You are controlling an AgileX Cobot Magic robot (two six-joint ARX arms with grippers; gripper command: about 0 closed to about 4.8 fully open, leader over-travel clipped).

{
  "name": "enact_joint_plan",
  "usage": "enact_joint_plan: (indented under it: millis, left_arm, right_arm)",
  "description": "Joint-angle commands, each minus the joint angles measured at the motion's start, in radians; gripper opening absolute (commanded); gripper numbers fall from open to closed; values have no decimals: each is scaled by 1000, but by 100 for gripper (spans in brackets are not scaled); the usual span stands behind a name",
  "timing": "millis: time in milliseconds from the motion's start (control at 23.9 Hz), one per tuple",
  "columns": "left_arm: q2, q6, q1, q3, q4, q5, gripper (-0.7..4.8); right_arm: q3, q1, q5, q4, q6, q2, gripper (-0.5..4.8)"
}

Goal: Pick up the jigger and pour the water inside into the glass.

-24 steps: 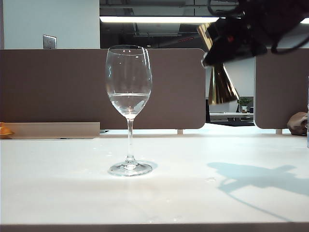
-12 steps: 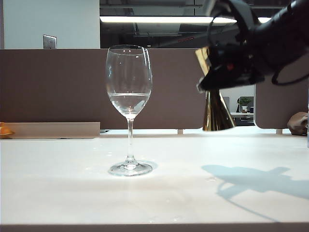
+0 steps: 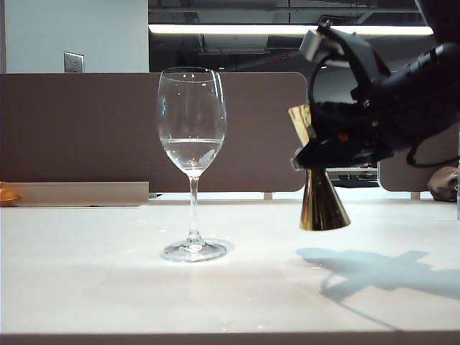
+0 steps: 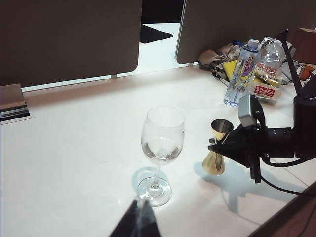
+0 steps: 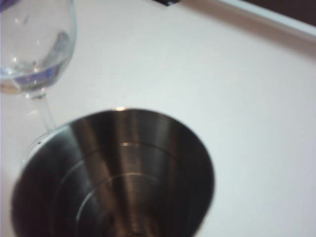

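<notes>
Right gripper (image 3: 316, 154) is clamped on the waist of the jigger (image 3: 320, 188), a gold hourglass-shaped measure, holding it upright w/ its wide cone down, hanging just above the tabletop (image 3: 93, 287) and to the right of the glass (image 3: 191, 162) in the exterior view. From the right wrist view you look straight down into the jigger's upper cup, which looks dry. The glass, a tall stemmed wine glass, stands upright near the jigger but apart from it, w/ water (image 3: 190, 150) pooled in the lower part of its bowl. Judging by that, the pour looks done and the jigger is on its way to be set down.

Left gripper (image 4: 139, 223) shows only as a dark tip at the edge of its own view, on the near side of the glass; its fingers are together, holding nothing.

Risks: the jigger leans slightly, so if it lands on one edge of its rim it could tip or skid when let go. The arm's bulk and cable sit close to the glass; a sideways swing could knock the thin-stemmed glass over and spill it.

Surface: smooth white table, a few droplets near the glass's foot. Room: office, brown partition panels (image 3: 86, 129) behind, ceiling strip light, and a water bottle (image 4: 238, 74) w/ snack packets at the far corner.
</notes>
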Motion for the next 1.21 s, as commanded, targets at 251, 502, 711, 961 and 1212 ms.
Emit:
enact_joint_plan:
  millis: [251,502,711,961,1212]
  left_arm:
    - [1,1,2,4,13,4,-3]
    - [1,1,2,4,13,4,-3]
    - [1,1,2,4,13,4,-3]
    - [1,1,2,4,13,4,-3]
    - [1,1,2,4,13,4,-3]
  right_arm:
    - [5,1,-33,63,5,59,-1]
    - [5,1,-33,67,5,110,-1]
    - [5,-8,-34,92,5,132,24]
    - [5,-10,-34,100,4,140,109]
    - [5,-10,-34,109,5,152,130]
